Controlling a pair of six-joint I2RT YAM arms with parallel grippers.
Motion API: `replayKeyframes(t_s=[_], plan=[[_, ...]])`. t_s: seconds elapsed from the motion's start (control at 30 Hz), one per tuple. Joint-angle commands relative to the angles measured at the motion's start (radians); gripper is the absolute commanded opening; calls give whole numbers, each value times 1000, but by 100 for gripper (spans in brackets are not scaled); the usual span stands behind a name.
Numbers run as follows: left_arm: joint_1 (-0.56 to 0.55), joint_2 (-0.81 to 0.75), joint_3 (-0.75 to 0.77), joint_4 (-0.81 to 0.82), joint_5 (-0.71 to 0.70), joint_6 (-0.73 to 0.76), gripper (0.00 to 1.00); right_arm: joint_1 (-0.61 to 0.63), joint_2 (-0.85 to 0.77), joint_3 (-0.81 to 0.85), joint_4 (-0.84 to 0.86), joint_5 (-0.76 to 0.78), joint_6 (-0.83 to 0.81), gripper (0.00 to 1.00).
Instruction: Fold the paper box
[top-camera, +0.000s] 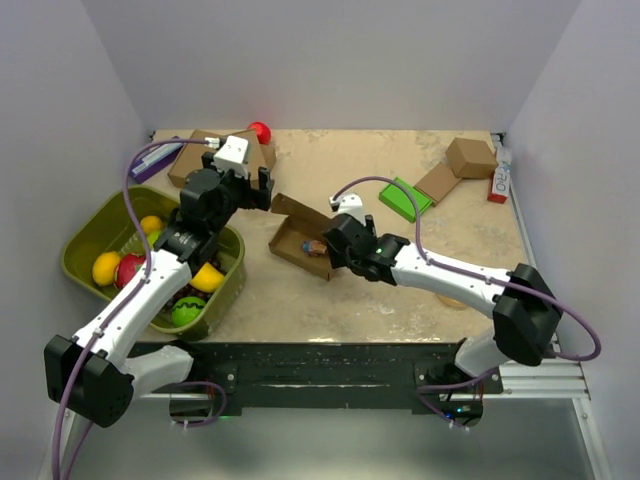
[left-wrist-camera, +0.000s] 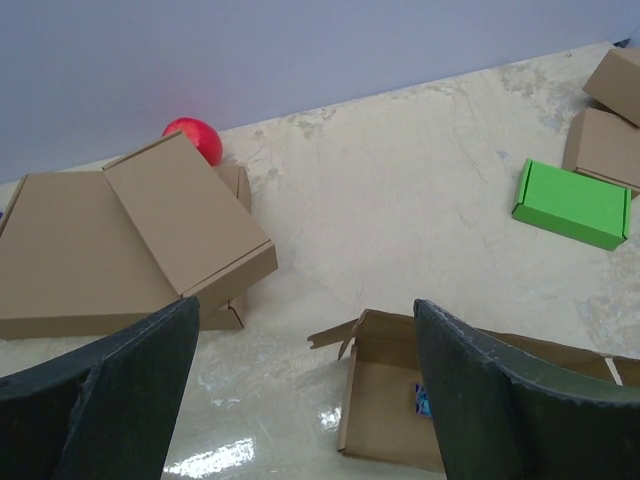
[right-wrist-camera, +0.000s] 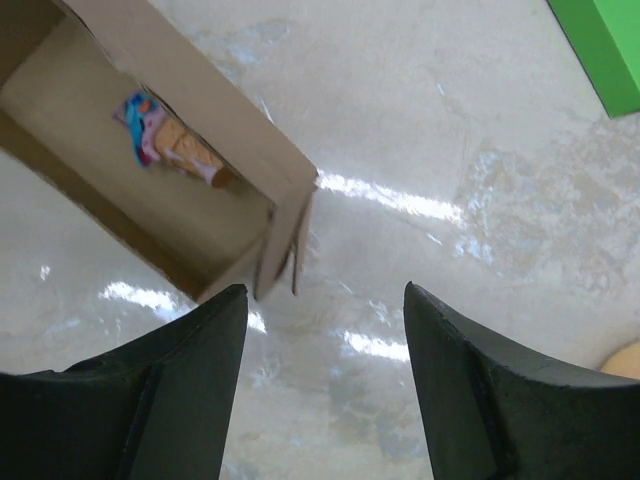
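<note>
Paper box (top-camera: 300, 240) lies near the centre of the table (top-camera: 400, 300), unfolded as an open tray, with one flap raised on its far-left side and a small colourful item (right-wrist-camera: 165, 140) inside. In the right wrist view its long wall runs diagonally from upper left down toward the jaws, and the corner with its loose end tabs sits just ahead of them.

Right gripper (right-wrist-camera: 325, 295) is the nearer one, at the box's right end, fingers spread and holding nothing.

Left gripper (left-wrist-camera: 307, 305) hovers beyond the far-left flap, jaws wide apart and empty.

Judgement: the side tabs are not yet folded in.
</note>
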Motion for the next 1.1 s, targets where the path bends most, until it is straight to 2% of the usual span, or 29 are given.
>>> replayKeyframes(t_s=[0.0, 0.07, 0.23, 0.37, 0.5, 0.53, 0.57, 0.7, 0.77, 0.87, 1.07], plan=[[8, 5, 0, 44, 13, -9, 92, -4, 41, -3, 218, 57, -51, 65], [8, 5, 0, 44, 19, -11, 92, -9, 72, -10, 262, 60, -88, 65], [8, 16, 0, 44, 30, -11, 92, -31, 138, -9, 316, 54, -143, 54], [8, 25, 3, 45, 59, -8, 92, -34, 107, -42, 322, 21, -174, 29], [8, 59, 6, 59, 195, 17, 92, -37, 38, -79, 284, -38, -246, 17], [8, 71, 11, 53, 273, 35, 92, -37, 26, -85, 272, -44, -257, 15], [8, 87, 32, 42, 307, 46, 92, -37, 9, -90, 258, -46, -265, 9], [8, 128, 61, -25, 526, 156, 92, -49, -83, -156, 240, -101, -349, 2], [8, 130, 64, -43, 567, 185, 93, -64, -111, -183, 252, -130, -399, 0], [15, 124, 51, -51, 558, 225, 99, -101, -166, -249, 304, -156, -442, 0], [23, 133, 40, -105, 455, 274, 100, -204, -200, -325, 382, -262, -507, 0]])
